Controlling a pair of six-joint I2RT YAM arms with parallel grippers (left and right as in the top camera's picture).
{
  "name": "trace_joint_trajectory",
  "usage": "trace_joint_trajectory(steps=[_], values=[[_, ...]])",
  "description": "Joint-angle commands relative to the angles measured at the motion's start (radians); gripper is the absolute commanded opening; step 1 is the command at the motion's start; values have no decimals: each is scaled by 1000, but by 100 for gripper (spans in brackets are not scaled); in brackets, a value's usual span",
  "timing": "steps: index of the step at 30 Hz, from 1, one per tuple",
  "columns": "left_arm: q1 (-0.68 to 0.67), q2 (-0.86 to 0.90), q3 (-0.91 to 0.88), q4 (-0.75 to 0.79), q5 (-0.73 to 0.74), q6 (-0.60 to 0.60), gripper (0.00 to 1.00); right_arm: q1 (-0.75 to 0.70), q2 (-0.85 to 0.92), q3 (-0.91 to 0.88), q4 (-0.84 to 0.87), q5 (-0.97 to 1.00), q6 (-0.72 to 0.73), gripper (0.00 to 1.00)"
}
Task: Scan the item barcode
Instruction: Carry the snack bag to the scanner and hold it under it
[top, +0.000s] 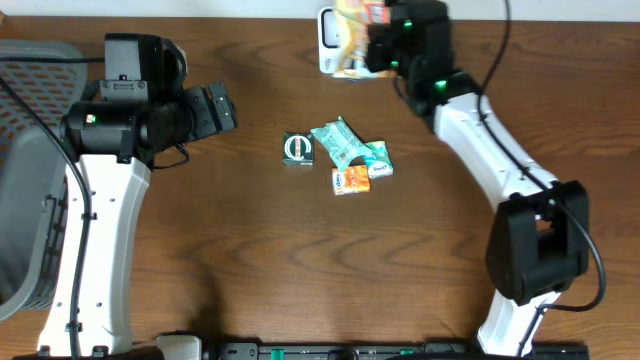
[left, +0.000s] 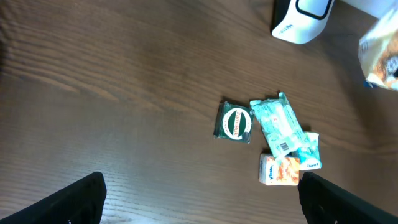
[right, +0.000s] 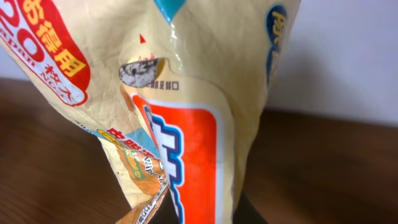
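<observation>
A: Overhead view. What does it show that the wrist views do not?

B: Both arms at once. The right gripper (top: 380, 38) reaches to the far edge of the table (top: 250, 260), its jaws clamped on a cream snack bag (top: 350, 28). The bag hangs over the white scanner (top: 327, 42); whether the two touch cannot be told. The left gripper (top: 226, 108) is on the left, well apart from them, beside a grey basket (top: 25, 150).

A: Left wrist view?

B: It shows the left gripper (left: 202, 183) with jaws wide apart and nothing between them. It also resolves the pile at mid-table. A dark green packet (left: 235, 122) lies on the left. Just right of it is a teal pack (left: 278, 124) with a barcode facing up. A small blue-green packet (left: 309, 152) and an orange packet (left: 280, 169) lie against its near end. The scanner (left: 301, 22) and a blurred edge of the bag (left: 380, 53) appear far right.

A: Right wrist view?

B: Only the bag (right: 186, 93), filling the frame: red and orange print on crumpled film, brown tabletop behind. The fingers themselves are hidden here, and no barcode is visible on this face.
</observation>
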Motion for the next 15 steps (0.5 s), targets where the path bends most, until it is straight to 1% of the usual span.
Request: trace_joint_trajectory(steps=[1,3,4,8,11,12,15], values=[[3,2,4,-3,-3,6,98,40,60,19,107,75,56,1],[3,2,4,-3,-3,6,98,48,111,42,161,77,64,1],[4,2,4,-3,-3,6,98,48,139,69,155,85,79,1],[3,2,4,-3,-3,6,98,41,229,190,53,98,88,1],[4,2,4,-2,-3,6,98,39,302,325,-107,98,87,1],[4,2,4,-3,-3,6,98,39,327,389,-185,111,88,1],[4,2,4,-2,-3,6,98,37,357,507,-329,150,87,1]])
